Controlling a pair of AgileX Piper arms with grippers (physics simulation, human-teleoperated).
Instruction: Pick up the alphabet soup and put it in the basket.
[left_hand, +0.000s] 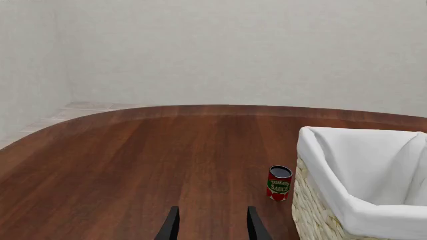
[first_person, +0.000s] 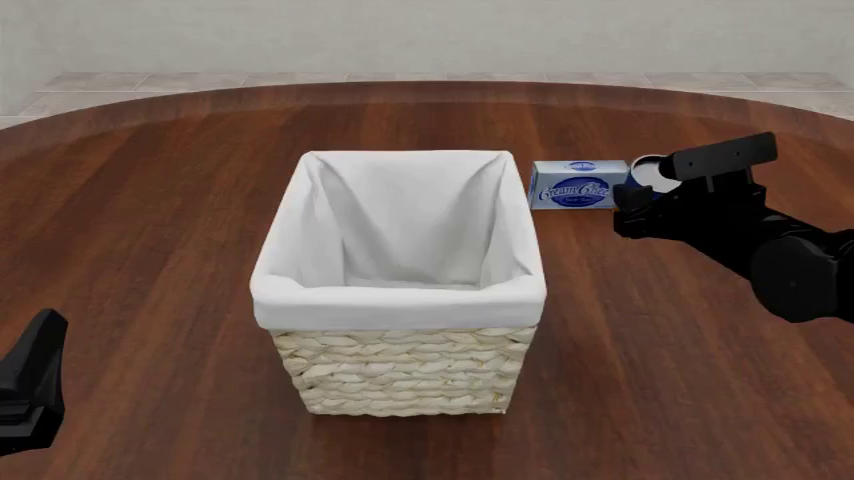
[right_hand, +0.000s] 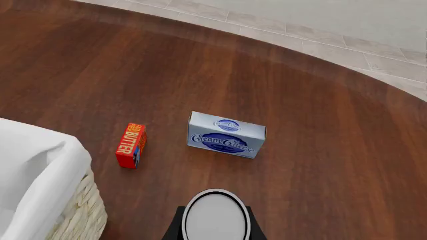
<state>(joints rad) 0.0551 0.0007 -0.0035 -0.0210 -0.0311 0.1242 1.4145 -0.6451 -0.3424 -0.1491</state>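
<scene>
While the basket (first_person: 400, 300) sits empty (white liner bare), the right gripper (right_hand: 217, 227) has its fingers on either side of the alphabet soup (right_hand: 217, 218).

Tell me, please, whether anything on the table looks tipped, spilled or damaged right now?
Nothing stands out. The basket and tomato sauce can stand upright; the cream cheese box and butter box look undamaged, and nothing is spilled.

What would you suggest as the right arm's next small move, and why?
Probably lift the alphabet soup with the right gripper, once its grip is sure. In the right wrist view the can's silvery top sits between the dark fingers, which flank it, but whether they already grip it cannot be told. The can stands beside the cream cheese box, and the basket waits open for it.
</scene>
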